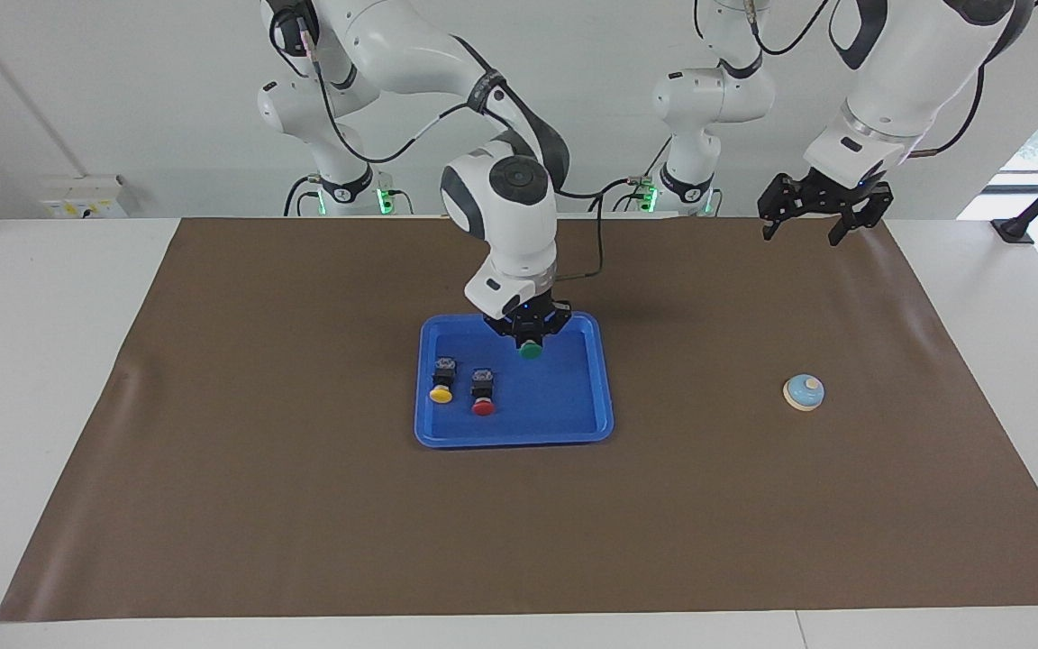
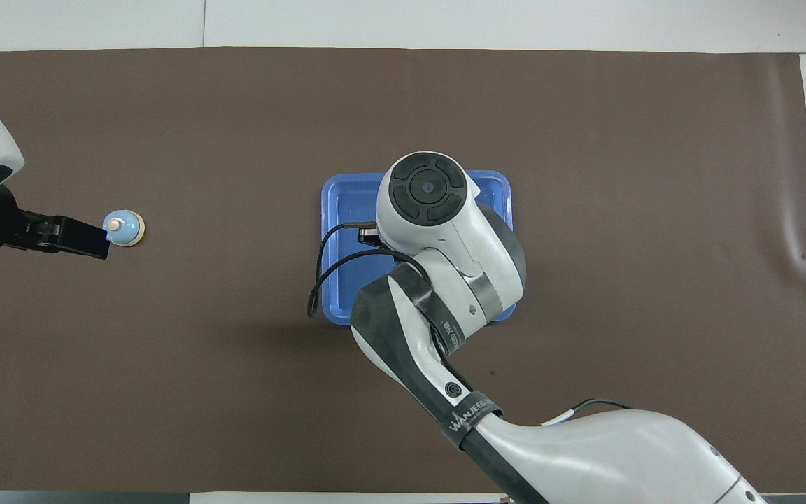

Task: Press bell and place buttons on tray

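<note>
The blue tray (image 1: 564,410) lies in the middle of the brown mat; in the overhead view (image 2: 347,203) the right arm covers most of it. The yellow button (image 1: 441,380) and the red button (image 1: 483,393) lie side by side in the tray. My right gripper (image 1: 530,335) is well above the tray's middle, shut on the green button (image 1: 531,350). The bell (image 1: 805,391) (image 2: 123,227) stands on the mat toward the left arm's end. My left gripper (image 1: 803,236) is open and empty, raised above the mat near the bell's end (image 2: 99,245).
The brown mat (image 1: 303,505) covers most of the white table. In the overhead view the right arm hides the buttons and the right gripper.
</note>
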